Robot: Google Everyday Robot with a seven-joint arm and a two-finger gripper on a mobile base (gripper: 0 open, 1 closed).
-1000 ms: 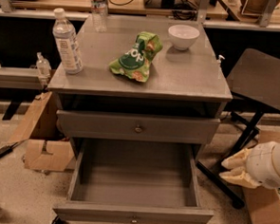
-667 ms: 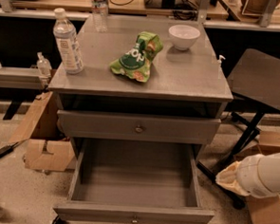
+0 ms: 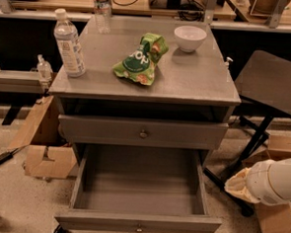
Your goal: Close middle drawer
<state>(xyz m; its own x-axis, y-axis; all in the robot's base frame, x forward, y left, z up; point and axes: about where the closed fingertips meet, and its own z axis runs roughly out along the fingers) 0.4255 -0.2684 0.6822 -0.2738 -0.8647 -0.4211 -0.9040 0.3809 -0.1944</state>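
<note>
The middle drawer (image 3: 140,187) of the grey cabinet is pulled far out. Its bare grey inside is empty, and its flat front (image 3: 80,218) with a tiny brass knob (image 3: 138,230) is at the bottom of the view. Above it a shut drawer front (image 3: 100,130) has a larger brass knob (image 3: 143,134). My gripper (image 3: 236,186) is at the end of the white arm (image 3: 280,182), low at the right. It is beside the open drawer's right side and apart from it.
On the cabinet top (image 3: 197,77) stand a water bottle (image 3: 69,43), a green chip bag (image 3: 139,59) and a white bowl (image 3: 190,38). A black folding stand (image 3: 270,91) is at the right. Cardboard boxes (image 3: 44,157) lie on the floor at the left and at the right (image 3: 277,220).
The white arm has dropped a little lower at the right of the drawer. The drawer has not moved.
</note>
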